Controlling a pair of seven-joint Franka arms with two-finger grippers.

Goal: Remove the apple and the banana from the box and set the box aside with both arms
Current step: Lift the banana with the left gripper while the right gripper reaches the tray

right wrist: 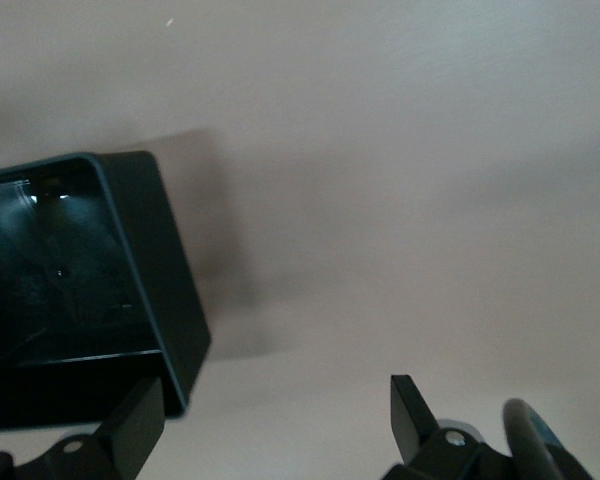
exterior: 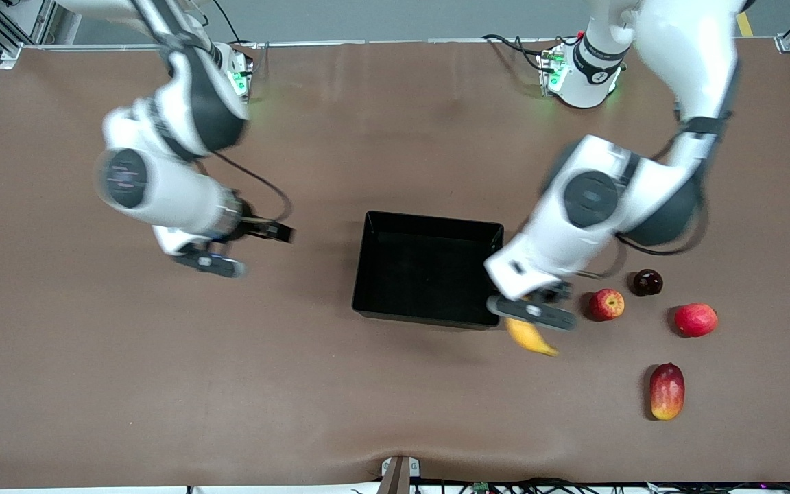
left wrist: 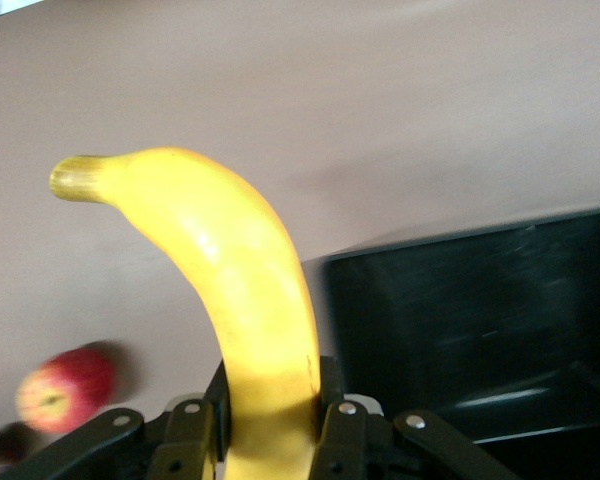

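Brown matting covered the whole table (exterior: 127,384), and on it, near the middle, sat the black box (exterior: 428,271), its floor bare of fruit. My two arms hung over it from the twelve o'clock edge. My right arm was moving fast: the right gripper (exterior: 230,250) travelled over open mat at the box's nine o'clock, fingers (right wrist: 135,425) spread wide and holding nothing, probably getting ready for the box's wall. My left gripper (exterior: 531,310) was over the box's corner at about four o'clock, fingers (left wrist: 345,440) clamped on the banana (exterior: 531,337). I held it by one end so the rest curved free, clear of the rim. It was already past the wall, over the mat, so I judged the set-down was next. The apple (exterior: 606,304) lay on the mat at the box's three o'clock, out of the box. Beside it sat a dark plum (exterior: 647,282), a pinkish-red fruit (exterior: 695,320) and a red-and-yellow mango (exterior: 666,391).
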